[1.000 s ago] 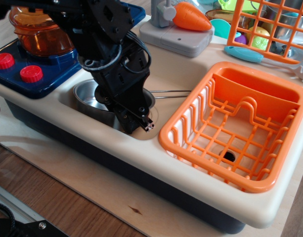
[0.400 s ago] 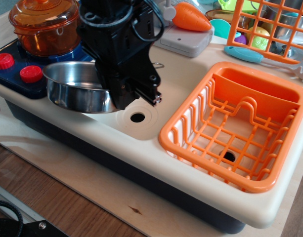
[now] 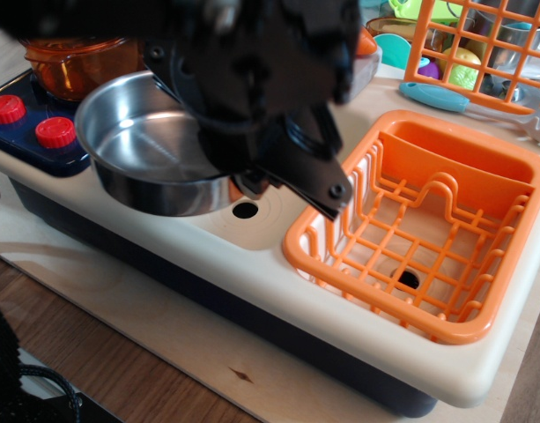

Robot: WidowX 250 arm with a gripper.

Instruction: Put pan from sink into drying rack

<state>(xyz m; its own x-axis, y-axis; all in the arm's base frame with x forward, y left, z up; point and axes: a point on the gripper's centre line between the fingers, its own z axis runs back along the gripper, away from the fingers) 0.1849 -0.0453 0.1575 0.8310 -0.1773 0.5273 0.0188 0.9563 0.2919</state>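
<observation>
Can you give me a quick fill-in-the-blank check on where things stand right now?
1. The pan is held above the ____.
2. The drying rack is ____ in color.
3. The sink shows a round ____ hole in its floor.
4. The tool carrying the pan is ____ in color.
Missing words: sink; orange; drain; black

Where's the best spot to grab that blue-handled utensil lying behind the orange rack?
Take the blue-handled utensil by the middle of its handle, coming from above with fingers across its width. It lies flat and narrow on the counter behind the drying rack, its top side clear.
</observation>
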